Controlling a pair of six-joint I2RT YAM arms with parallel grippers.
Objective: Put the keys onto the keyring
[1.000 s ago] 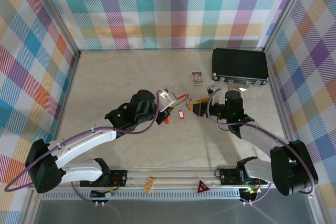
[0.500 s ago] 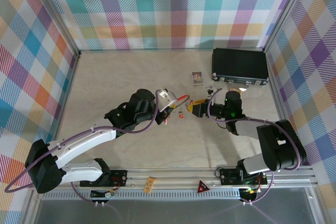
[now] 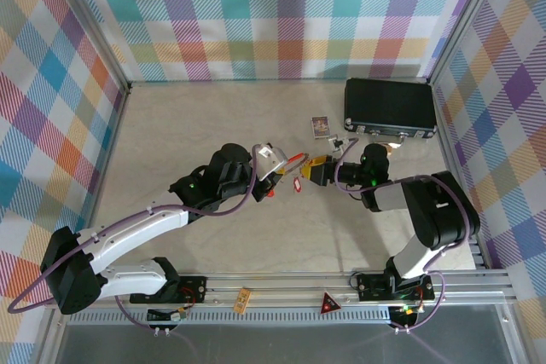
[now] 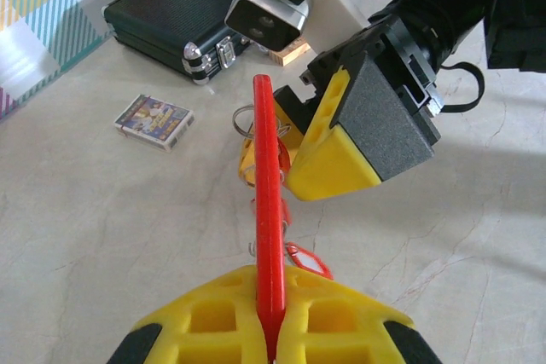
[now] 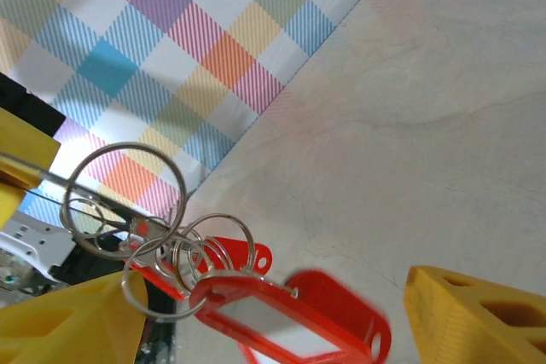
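the left hand [image 4: 270, 313] has its yellow fingers [image 4: 205, 326] pressed together, pinching a red-and-grey keyring seen edge-on. the keyring sticks out away from the hand, above the pale worktop [image 4: 94, 228]. in the top view this hand sits just left of centre, and the keyring points right toward the right hand [image 3: 318, 170], which is just beside it.

the key tags' small rings hang at the keyring's far end. the right wrist view shows them as a cluster of linked metal rings, while the left wrist view catches only a thin loop behind the red strip. a key tag [image 5: 286, 320], red with a pale centre, hangs off those rings.

the right hand is spread wide — one yellow finger [image 5: 64, 321] on each side of the hanging tag, neither one closed on it.

further right, a small card pack [image 3: 320, 127] lies flat on the worktop. beyond it, at the far right, is a black case [image 3: 391, 106] with its lid shut and its latches facing near — its contents are hidden.
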